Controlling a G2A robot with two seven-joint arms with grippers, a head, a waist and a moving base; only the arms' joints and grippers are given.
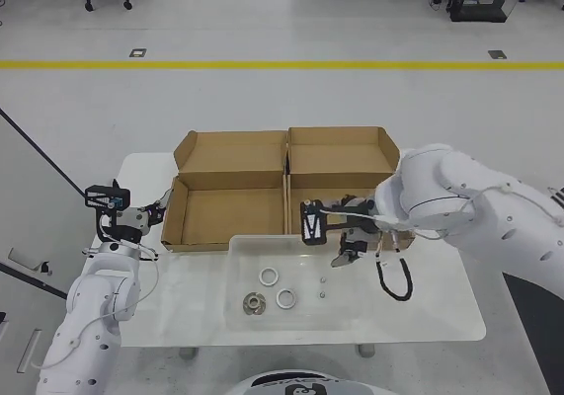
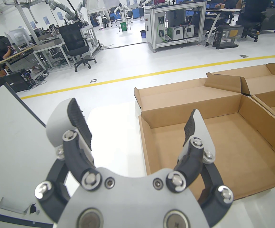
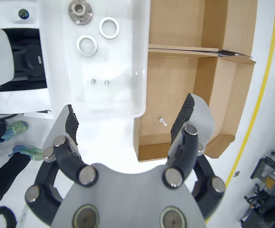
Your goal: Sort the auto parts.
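right end effector (image 3: 129,106) spread, above tray (image 3: 141,48) corner

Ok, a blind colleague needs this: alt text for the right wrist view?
The right gripper, open, hangs where a white tray meets a cardboard box. The tray holds a metal flange, two white rings and two small parts; one screw lies in the box.

The right gripper (image 3: 129,110) gapes above a white tray (image 3: 139,72) holding a metal flange (image 3: 80,11), two white rings (image 3: 109,27) and two tiny metal bits (image 3: 92,81); a screw (image 3: 162,121) lies in the adjoining cardboard box (image 3: 166,77).
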